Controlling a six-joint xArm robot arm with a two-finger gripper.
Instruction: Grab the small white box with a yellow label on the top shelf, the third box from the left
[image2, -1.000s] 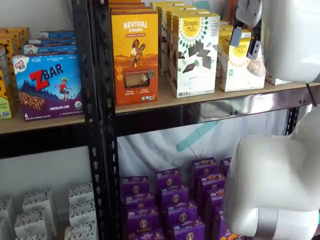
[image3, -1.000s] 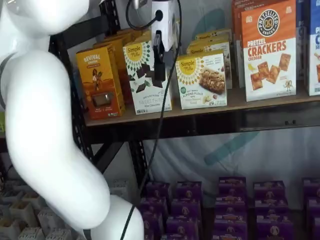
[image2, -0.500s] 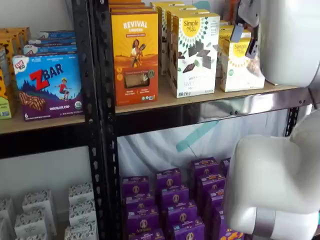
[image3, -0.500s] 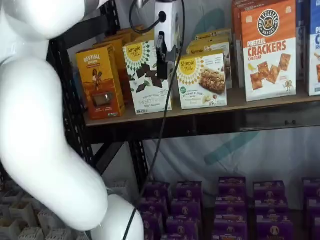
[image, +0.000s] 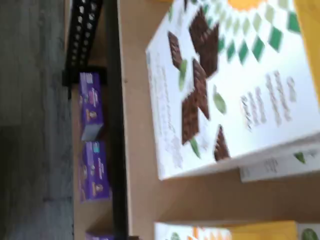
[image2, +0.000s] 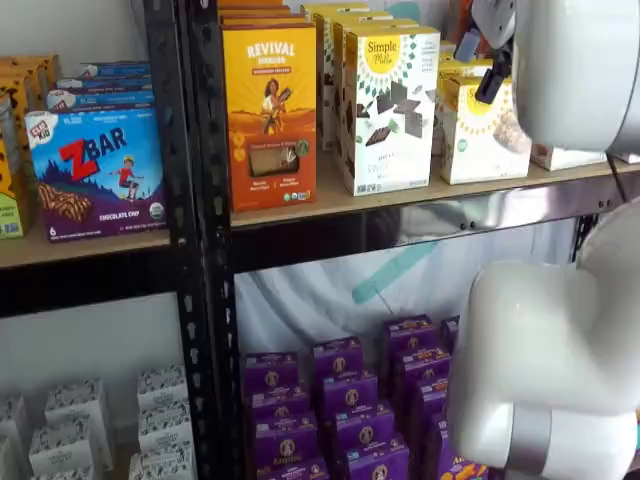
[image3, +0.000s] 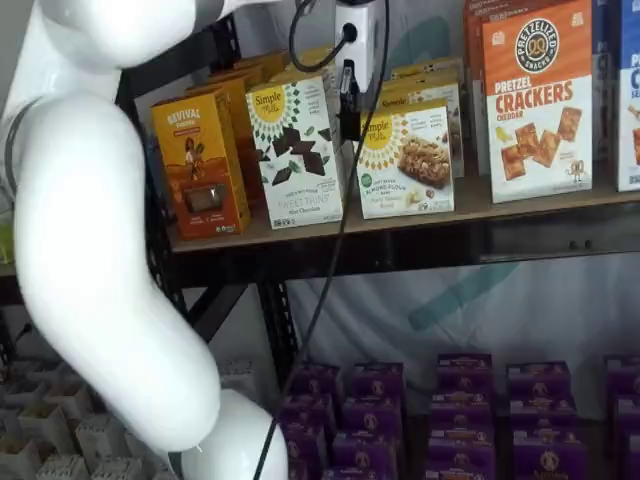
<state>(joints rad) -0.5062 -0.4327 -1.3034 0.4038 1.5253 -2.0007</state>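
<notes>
My tool (image3: 349, 105) hangs at the upper left corner of the small white box (image3: 407, 160), which stands on the top shelf (image3: 520, 203). My black fingers show side-on, and they are parted.

The gripper (image3: 349, 105) has shifted right — now just beside the small white box (image3: 408, 160).

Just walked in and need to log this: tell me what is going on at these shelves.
A white robot arm is reaching toward the top shelf for the small white box. Its gripper hangs in front of the gap between that box and the taller Simple Mills box. It holds nothing; the fingers are open. The box stands upright on the shelf.
</notes>
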